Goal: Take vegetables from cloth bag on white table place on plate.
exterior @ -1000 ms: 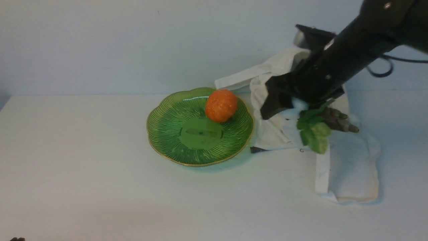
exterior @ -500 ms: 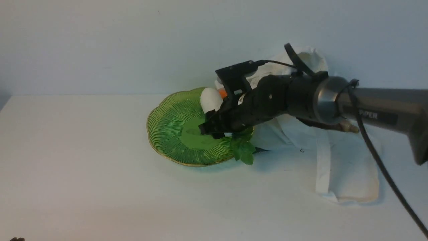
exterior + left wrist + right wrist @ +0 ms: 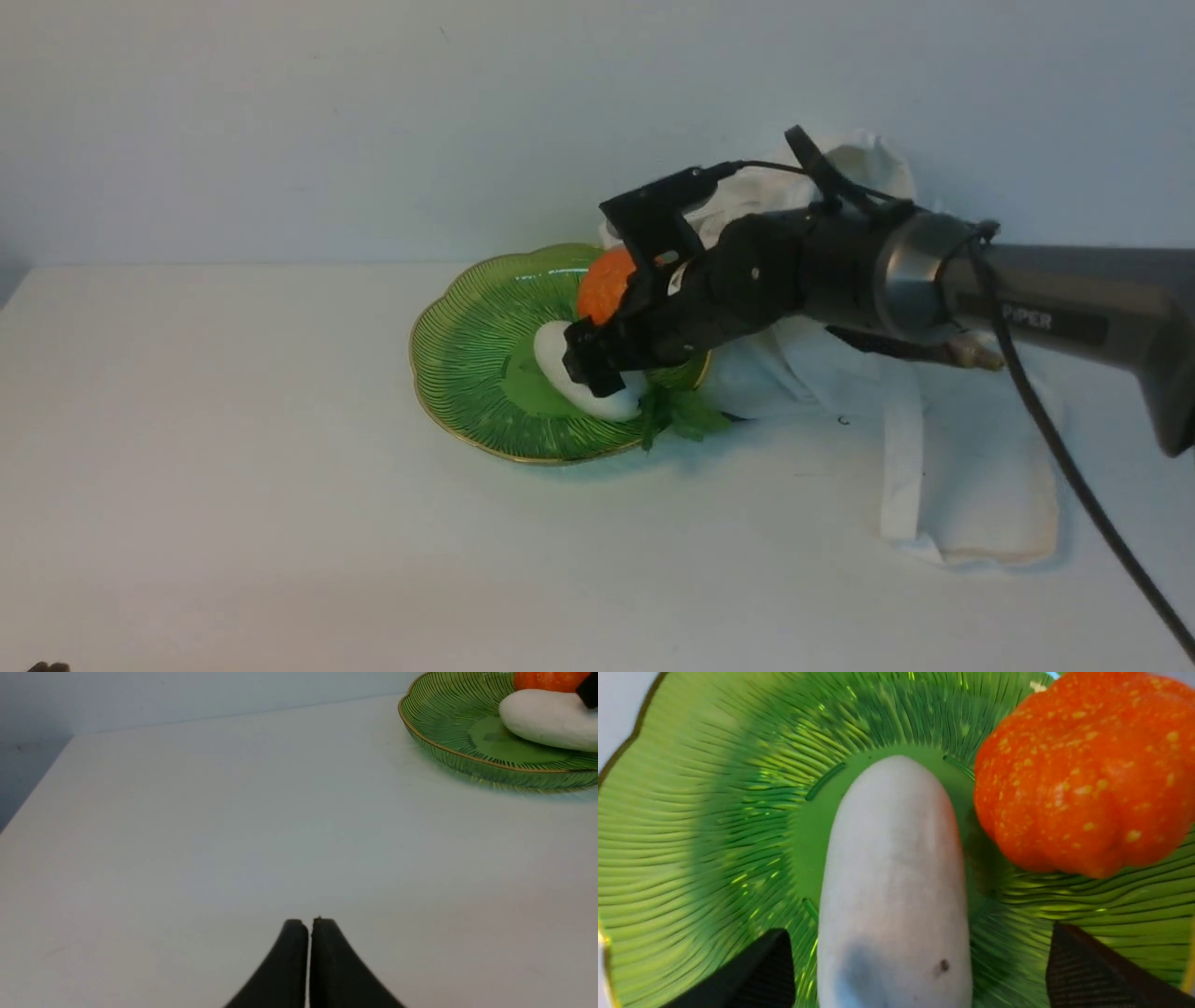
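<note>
The white radish (image 3: pixel 560 359) lies on the green ribbed plate (image 3: pixel 467 355), its green leaves (image 3: pixel 677 415) hanging over the near rim. My right gripper (image 3: pixel 597 359) is low over it and open. In the right wrist view the radish (image 3: pixel 896 882) lies between the two spread fingers of that gripper (image 3: pixel 920 931), with a gap to each, on the plate (image 3: pixel 714 812). My left gripper (image 3: pixel 308 921) is shut and empty over the white table (image 3: pixel 187 812), far from the plate (image 3: pixel 448 718). The cloth bag (image 3: pixel 971 457) lies right of the plate.
An orange bumpy vegetable (image 3: pixel 605 280) sits on the plate's far side, right beside the radish; it also shows in the right wrist view (image 3: pixel 1083 779). A dull stub (image 3: pixel 971 353) pokes from the bag behind my right arm. The bag's strap (image 3: pixel 901 467) lies on the table.
My right arm carried the radish from over the bag to the plate, lowered it flat onto the plate and opened its jaws. The left gripper has not moved.
</note>
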Action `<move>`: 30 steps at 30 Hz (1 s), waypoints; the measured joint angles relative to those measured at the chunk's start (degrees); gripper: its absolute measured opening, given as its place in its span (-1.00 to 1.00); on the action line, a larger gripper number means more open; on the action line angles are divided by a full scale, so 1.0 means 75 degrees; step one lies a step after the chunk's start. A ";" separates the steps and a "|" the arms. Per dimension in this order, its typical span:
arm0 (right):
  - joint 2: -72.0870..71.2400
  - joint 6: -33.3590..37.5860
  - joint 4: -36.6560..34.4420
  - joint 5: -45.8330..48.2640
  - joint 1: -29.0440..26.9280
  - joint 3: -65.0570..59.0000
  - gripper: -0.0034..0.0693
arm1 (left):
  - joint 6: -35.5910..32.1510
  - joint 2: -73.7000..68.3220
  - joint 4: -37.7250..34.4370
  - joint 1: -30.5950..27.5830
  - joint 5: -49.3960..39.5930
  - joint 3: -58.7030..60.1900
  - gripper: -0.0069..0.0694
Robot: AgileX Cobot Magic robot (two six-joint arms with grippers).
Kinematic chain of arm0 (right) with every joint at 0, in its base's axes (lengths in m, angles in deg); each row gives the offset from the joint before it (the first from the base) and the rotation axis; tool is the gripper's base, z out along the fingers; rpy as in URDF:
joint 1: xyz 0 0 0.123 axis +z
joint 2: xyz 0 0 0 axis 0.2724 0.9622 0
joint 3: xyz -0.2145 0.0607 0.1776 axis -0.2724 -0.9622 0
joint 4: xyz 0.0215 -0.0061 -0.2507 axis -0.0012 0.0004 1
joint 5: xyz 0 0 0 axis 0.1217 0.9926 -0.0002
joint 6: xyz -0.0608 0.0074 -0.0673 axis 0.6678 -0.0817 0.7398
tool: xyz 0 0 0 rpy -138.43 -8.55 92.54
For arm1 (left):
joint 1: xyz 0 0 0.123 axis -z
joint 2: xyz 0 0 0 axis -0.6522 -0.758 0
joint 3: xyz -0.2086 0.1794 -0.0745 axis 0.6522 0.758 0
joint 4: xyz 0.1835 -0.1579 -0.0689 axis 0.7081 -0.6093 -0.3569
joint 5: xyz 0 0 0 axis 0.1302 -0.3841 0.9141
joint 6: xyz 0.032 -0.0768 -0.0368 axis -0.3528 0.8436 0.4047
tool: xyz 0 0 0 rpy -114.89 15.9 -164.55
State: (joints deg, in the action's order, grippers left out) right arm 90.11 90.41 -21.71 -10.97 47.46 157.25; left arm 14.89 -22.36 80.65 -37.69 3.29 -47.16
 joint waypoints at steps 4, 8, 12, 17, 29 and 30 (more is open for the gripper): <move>-0.0741 0.0000 0.0230 0.1520 -0.0088 0.0747 0.84 | 0.0000 0.0000 0.0000 0.0000 0.0000 0.0000 -0.83; -0.1844 0.0000 0.0576 0.3440 -0.0133 0.1776 0.43 | 0.0000 0.0000 0.0000 0.0000 0.0000 0.0000 -0.83; -0.2926 0.0000 0.0753 0.4952 -0.0133 0.2008 -0.24 | 0.0000 0.0000 0.0000 0.0000 0.0000 0.0000 -0.83; -0.4265 -0.0211 0.0773 0.5379 -0.0133 0.1230 -0.87 | 0.0000 0.0000 0.0000 0.0000 0.0000 0.0000 -0.83; -1.0064 -0.1522 0.1354 0.3485 -0.0133 -0.4622 -0.95 | 0.0000 0.0000 0.0000 0.0000 0.0000 0.0000 -0.83; -1.0527 -0.1530 0.1365 0.3146 -0.0133 -0.5136 -0.95 | 0.0000 0.0000 0.0000 0.0000 0.0000 0.0000 -0.83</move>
State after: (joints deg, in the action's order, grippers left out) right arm 11.16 78.93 -11.47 12.62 46.46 118.73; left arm 14.89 -22.36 80.65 -37.69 3.29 -47.16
